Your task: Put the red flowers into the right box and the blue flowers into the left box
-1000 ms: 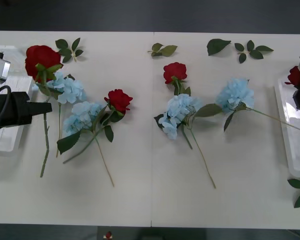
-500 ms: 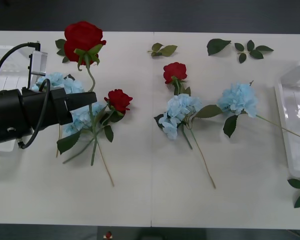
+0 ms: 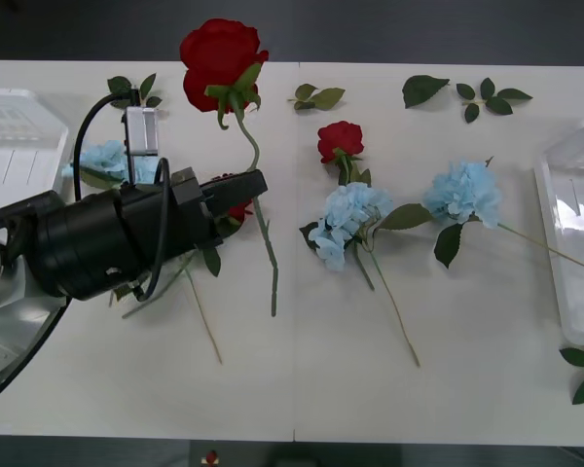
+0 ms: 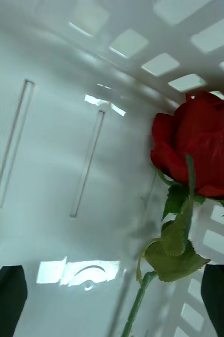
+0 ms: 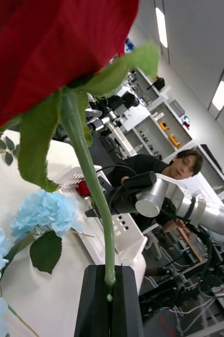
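Left claw point(image 3: 256, 185) clenched on a red rose's stem point(image 3: 263, 229), bloom raised above the table point(image 3: 302, 389). Right claw point(image 4: 112, 300) released inside the right box point(image 4: 54, 158), beside another rose point(image 4: 201, 150).

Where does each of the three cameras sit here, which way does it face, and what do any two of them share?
Front view: above the arms, looking forward and down at the table; the left arm reaches in, its left gripper shut on the lifted red rose.
Left wrist view: on the left wrist, looking along that rose's stem; the fingers clamp it.
Right wrist view: on the right wrist, facing into the right box; the open right gripper is above another rose.
Shared: front and left wrist views both show the held rose and the blue flowers.
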